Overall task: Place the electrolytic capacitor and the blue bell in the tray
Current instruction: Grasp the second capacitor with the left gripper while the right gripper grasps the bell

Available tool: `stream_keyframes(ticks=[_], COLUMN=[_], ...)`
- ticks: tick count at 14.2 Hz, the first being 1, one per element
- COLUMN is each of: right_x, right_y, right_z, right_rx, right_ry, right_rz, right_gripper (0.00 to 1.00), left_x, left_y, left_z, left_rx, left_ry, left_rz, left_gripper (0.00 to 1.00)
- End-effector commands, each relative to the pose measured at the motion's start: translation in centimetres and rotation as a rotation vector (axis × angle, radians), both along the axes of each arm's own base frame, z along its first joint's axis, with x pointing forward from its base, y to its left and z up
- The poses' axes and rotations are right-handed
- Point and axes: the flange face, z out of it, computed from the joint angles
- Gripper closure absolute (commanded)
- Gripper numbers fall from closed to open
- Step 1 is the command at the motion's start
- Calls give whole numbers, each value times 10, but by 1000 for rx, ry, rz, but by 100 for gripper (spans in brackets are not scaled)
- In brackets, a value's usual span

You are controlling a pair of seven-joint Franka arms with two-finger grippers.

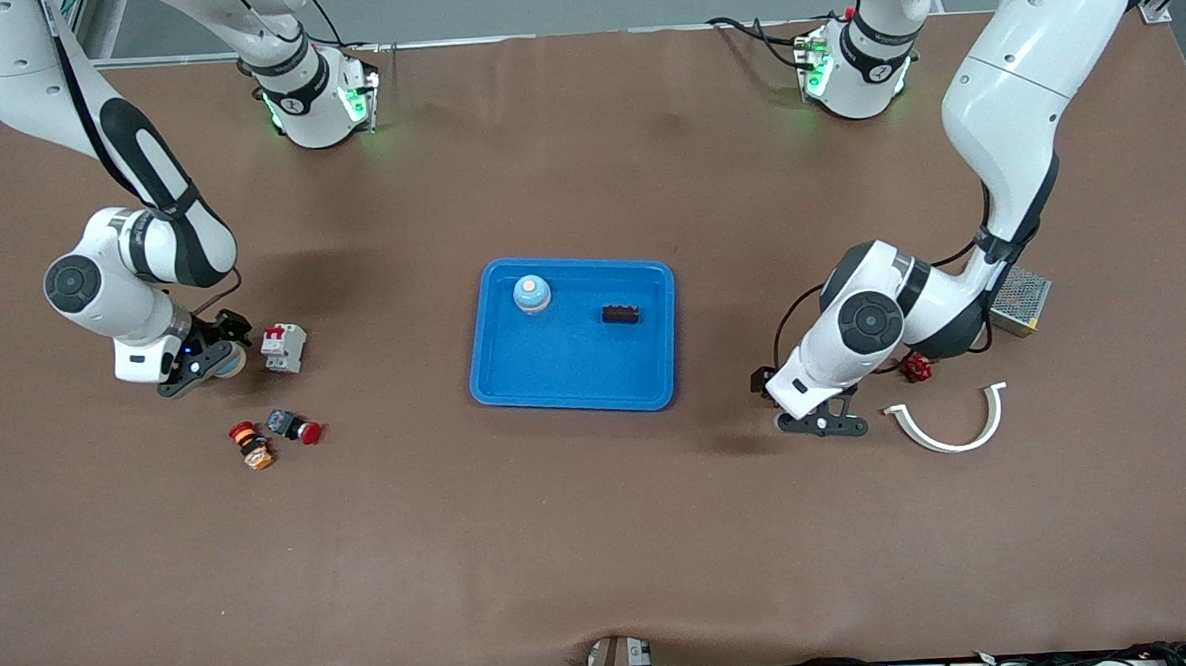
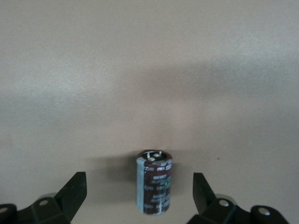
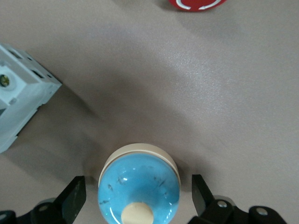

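1. Tray (image 1: 575,379): the blue tray lies at the middle of the table. It already holds a second blue bell (image 1: 531,294) near its corner toward the bases and the right arm's end, and a dark brown part (image 1: 621,315) near its rim toward the left arm's end; what that part is cannot be told.
2. Progress: the two things at the grippers rest on the bare table, well apart from the tray. Judged from this, neither is gripped or lifted yet, so both transfers remain.
3. Right gripper (image 1: 209,370): it is low over the table toward the right arm's end, with its fingers spread wide. The blue bell (image 3: 138,179) stands upright between the fingers (image 3: 72,198), with a gap on each side and no contact visible. A white circuit breaker (image 1: 283,347) stands just beside the bell, toward the tray. Two red push buttons (image 1: 302,429) lie nearer to the front camera.
4. Left gripper (image 1: 822,425): it is low over the table toward the left arm's end, also wide open. The electrolytic capacitor (image 2: 155,182) lies on its side between the fingers (image 2: 203,193), touching neither. The front view hides it under the gripper.
5. Nearby: a white curved piece (image 1: 952,422) lies beside the left gripper.
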Motion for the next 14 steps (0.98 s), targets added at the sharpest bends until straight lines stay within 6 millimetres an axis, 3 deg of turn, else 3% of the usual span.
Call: stream_keyframes(ticks=[1,4,7,8,9,13,14], right_x=[-2,-2,-2,-2,-1,-2,-2], right_y=[-2,-1,-3,-3,-1,-2,-2], right_z=[-1,-1,-2,-2,-1,2,5], right_rx=[1,1,2,2,3,21,29], right_ry=[-6,-6,-5,-5,-5,7,11], right_rz=[17,19,19,17,17,-23,-35], right_gripper=[2,33,52,53,54,58,58], left_x=[-9,-10,-10,-10,-10,-11,-10], left_y=[-7,-10,-9,-9,-9,-8,-5], left_z=[-6,-8,-8,-7,-8,-8,-7], left_rx=[-23,-25,-22,-20,-19,-10,-5], left_ry=[-32,-31,-29,-28,-27,-27,-30], left_rz=[10,7,4,2,2,-7,-9], left_gripper=[0,0,0,0,10,94,100])
